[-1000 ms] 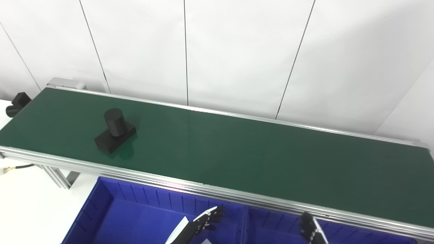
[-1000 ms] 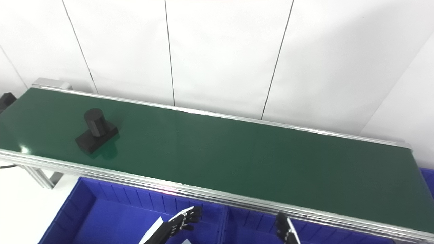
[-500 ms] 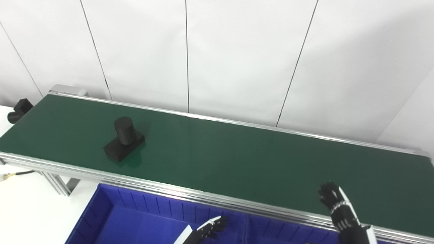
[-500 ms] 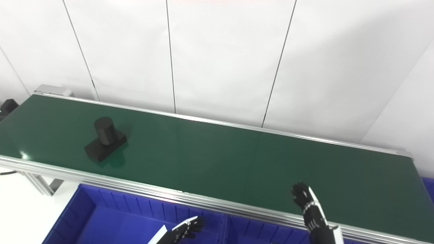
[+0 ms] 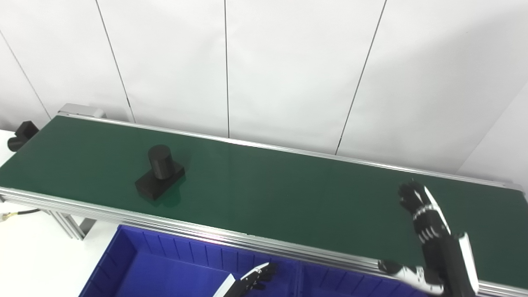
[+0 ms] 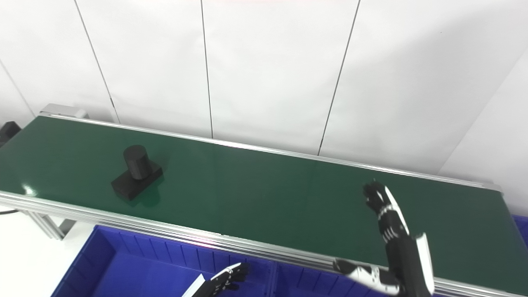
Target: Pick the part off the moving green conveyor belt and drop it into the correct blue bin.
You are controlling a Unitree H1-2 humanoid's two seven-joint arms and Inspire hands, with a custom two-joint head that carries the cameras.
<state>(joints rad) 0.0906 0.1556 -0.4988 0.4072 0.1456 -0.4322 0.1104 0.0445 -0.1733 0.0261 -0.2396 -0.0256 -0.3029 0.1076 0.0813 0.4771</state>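
A black part (image 5: pixel 159 173), a flat block with an upright cylinder on top, rides on the left part of the green conveyor belt (image 5: pixel 288 198). My right hand (image 5: pixel 427 220) is raised over the belt's right part, far from the part, open and empty with fingers stretched up and thumb out to the side. My left hand (image 5: pixel 255 280) is low over the blue bins, below the belt's near rail; its fingers look apart and it holds nothing.
Two blue bins sit below the belt's near edge, a left one (image 5: pixel 136 264) and a right one (image 5: pixel 346 282). A second black part (image 5: pixel 18 136) lies off the belt's far left end. A white wall stands behind the belt.
My right hand has risen from the bins' level to above the belt's right part. The black part has travelled a little to the right. The camera has tilted slightly.
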